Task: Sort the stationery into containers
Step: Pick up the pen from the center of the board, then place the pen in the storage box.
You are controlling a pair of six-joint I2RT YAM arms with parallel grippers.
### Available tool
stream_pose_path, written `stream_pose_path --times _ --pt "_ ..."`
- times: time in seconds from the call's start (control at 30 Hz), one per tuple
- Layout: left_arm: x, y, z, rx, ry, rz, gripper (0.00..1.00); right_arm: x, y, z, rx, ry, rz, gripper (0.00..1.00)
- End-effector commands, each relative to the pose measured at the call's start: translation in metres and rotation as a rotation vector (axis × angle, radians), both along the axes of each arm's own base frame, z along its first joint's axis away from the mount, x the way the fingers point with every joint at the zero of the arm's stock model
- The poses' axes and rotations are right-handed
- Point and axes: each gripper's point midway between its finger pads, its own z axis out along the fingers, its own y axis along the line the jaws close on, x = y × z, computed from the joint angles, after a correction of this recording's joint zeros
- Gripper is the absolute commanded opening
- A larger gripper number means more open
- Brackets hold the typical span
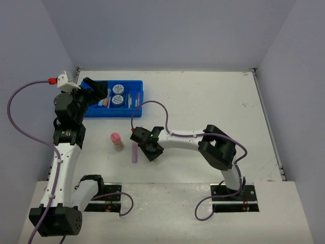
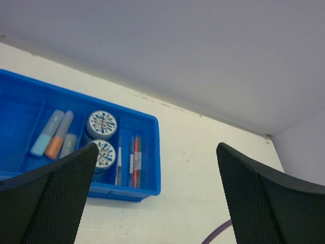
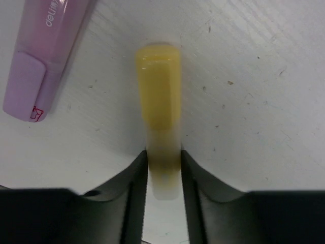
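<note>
Left fingers (image 2: 56, 198): spread wide with nothing between them, poised over the left end of the blue tray (image 1: 115, 113) at the far left of the desk (image 1: 203, 101).
Blue tray: long side runs left to right, set near the far edge.
Marker sticks in tray (image 2: 53, 133): a blue one and an orange one lie side by side in a left compartment, with a paler one just beside them; long axes point roughly near to far.
Round tubs (image 2: 102, 123): two, one behind the other in the middle compartment, lids up.
Pens (image 2: 134, 160): in the right-hand compartments, lying along the tray's short way.
Pink-capped bottle (image 1: 117, 141): on the open desk, near side of the tray, cap towards the far edge; standing or lying, I cannot tell.
Purple marker (image 1: 134, 152): flat on the desk just right of the bottle, long axis near to far.
Yellow marker (image 3: 158, 101): flat on the desk beside the purple one and apart from it, pointing straight out from the fingers.
Right fingers (image 3: 134, 203): narrowed onto the yellow marker's near end, one on each side.
</note>
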Motion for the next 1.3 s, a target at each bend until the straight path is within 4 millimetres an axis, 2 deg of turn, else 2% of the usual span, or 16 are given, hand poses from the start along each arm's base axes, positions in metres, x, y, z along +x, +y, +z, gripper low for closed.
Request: stream_pose_path --times 0.0,0.07,0.1,0.13,0.23,0.27,0.3,0.4,0.47,0.6,0.8,0.93,1.03,1.17,1.23,1.27 --pt "-0.014 -0.026 -0.008 -0.061 0.016 -0.137 1.0 -0.004 0.002 -0.008 -0.024 0.029 0.017 0.25" --pt "-0.016 -0.032 -0.015 -0.08 0.024 -0.169 1.0 -0.002 0.001 -0.007 -0.026 0.02 0.01 0.18" --pt "-0.016 -0.042 -0.022 -0.113 0.024 -0.217 1.0 0.003 -0.002 -0.001 -0.031 -0.018 -0.011 0.05" --pt "-0.017 -0.051 -0.029 -0.138 0.026 -0.264 1.0 0.01 -0.005 0.009 -0.024 -0.059 -0.037 0.0" --pt "-0.022 -0.076 -0.036 -0.17 0.021 -0.384 1.0 0.032 -0.016 0.052 0.046 -0.166 -0.112 0.0" --pt "-0.024 -0.094 -0.046 -0.179 0.046 -0.45 1.0 0.045 -0.024 0.084 0.125 -0.222 -0.171 0.0" --pt "-0.027 -0.107 -0.045 -0.185 0.046 -0.492 1.0 0.056 -0.033 0.11 0.195 -0.279 -0.212 0.0" --pt "-0.036 -0.147 -0.042 -0.21 0.027 -0.617 1.0 0.077 -0.048 0.165 0.367 -0.393 -0.307 0.0" --pt "-0.042 -0.172 -0.04 -0.227 0.017 -0.704 1.0 0.084 -0.05 0.19 0.447 -0.44 -0.333 0.0" --pt "-0.05 -0.203 -0.035 -0.269 -0.01 -0.81 0.98 0.088 -0.051 0.227 0.531 -0.49 -0.363 0.0" --pt "-0.061 -0.243 -0.04 -0.296 0.012 -0.93 0.82 0.087 -0.047 0.243 0.574 -0.491 -0.361 0.0" --pt "-0.058 -0.256 -0.045 -0.285 0.019 -0.938 0.79 0.087 -0.045 0.248 0.576 -0.488 -0.351 0.0" --pt "-0.055 -0.265 -0.051 -0.278 0.035 -0.942 0.69 0.085 -0.043 0.252 0.594 -0.491 -0.342 0.0" --pt "-0.049 -0.277 -0.063 -0.289 0.066 -0.959 0.43 0.082 -0.039 0.258 0.64 -0.499 -0.325 0.0" --pt "-0.048 -0.282 -0.064 -0.297 0.067 -0.98 0.09 0.08 -0.038 0.257 0.66 -0.498 -0.311 0.0" --pt "-0.046 -0.285 -0.064 -0.298 0.068 -0.989 0.02 0.08 -0.038 0.259 0.669 -0.501 -0.311 0.0"
